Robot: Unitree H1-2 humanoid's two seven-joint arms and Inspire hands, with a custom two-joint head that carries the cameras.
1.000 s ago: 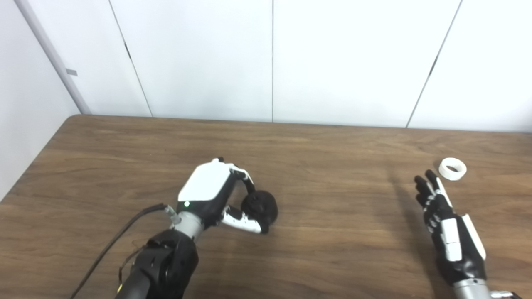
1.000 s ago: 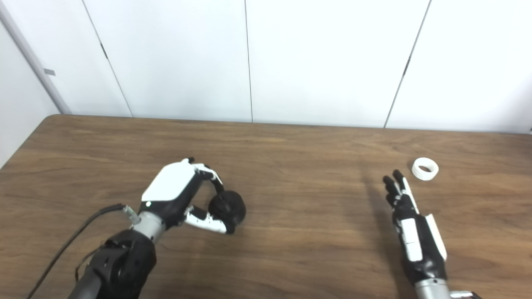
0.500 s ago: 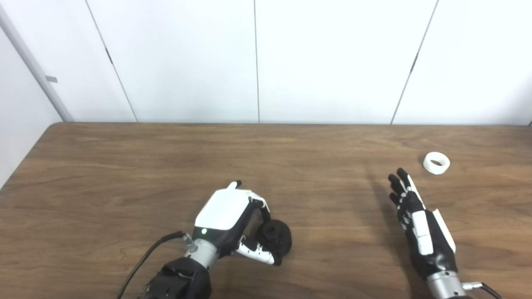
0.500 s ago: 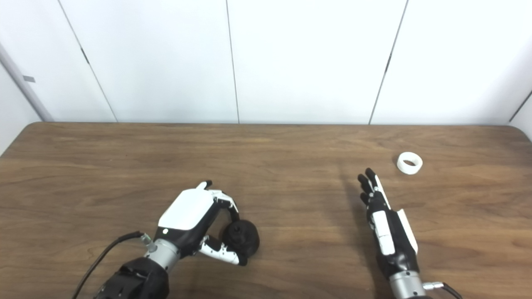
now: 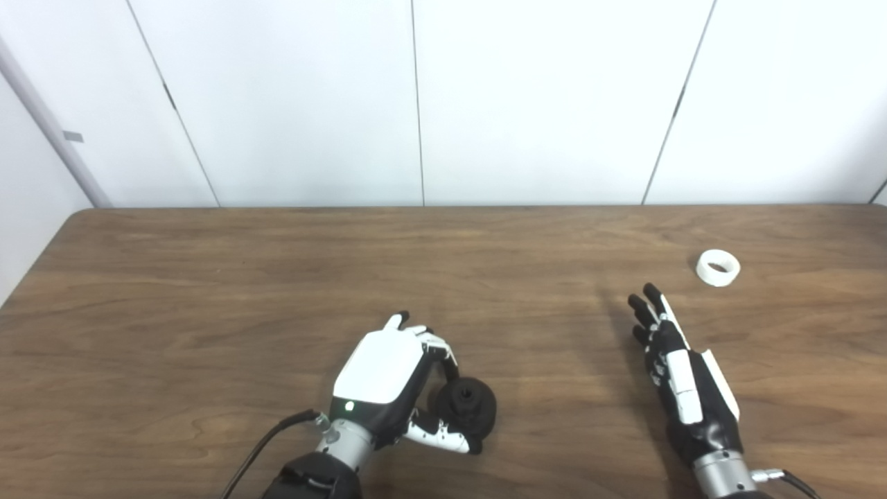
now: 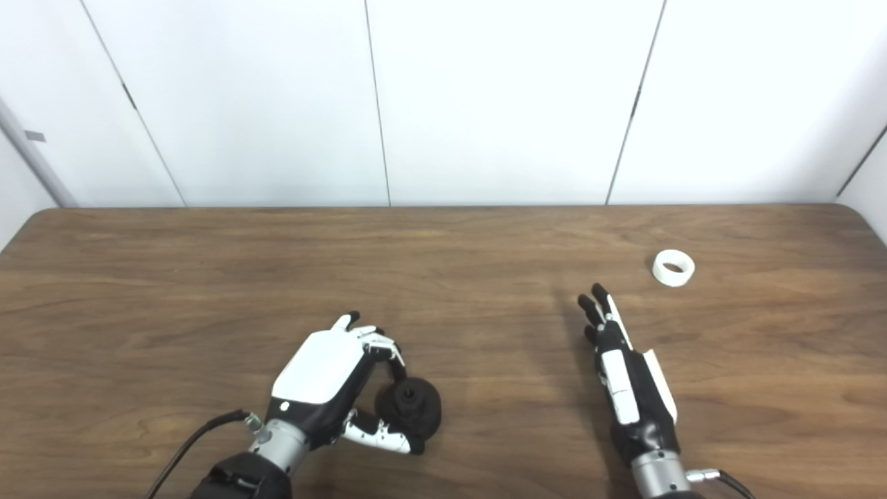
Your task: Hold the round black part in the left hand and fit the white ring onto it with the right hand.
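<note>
1. Near the front edge of the wooden table (image 5: 208,277), left of centre: left hand (image 5: 388,378), white back up, fingers curled over and thumb tucked under the round black part (image 5: 468,409), pinching it from its left side.
2. On that black part: a small hole in the middle of the upturned face, lower edge touching or just above the tabletop, cannot tell which.
3. Trailing from the left wrist toward the bottom edge: a black cable (image 5: 267,443).
4. On the right side of the table: right hand (image 6: 627,384), edge-on, fingers straight and lying close alongside each other, pointing away toward the wall, holding nothing.
5. Beyond and to the right of those fingertips, apart from them: white ring (image 6: 673,267), lying flat on the wood with its opening up, untouched.
6. Well apart from each other: black part and ring, with the right hand between.
7. Behind the table: white wall panels (image 6: 499,97) with dark vertical seams.
</note>
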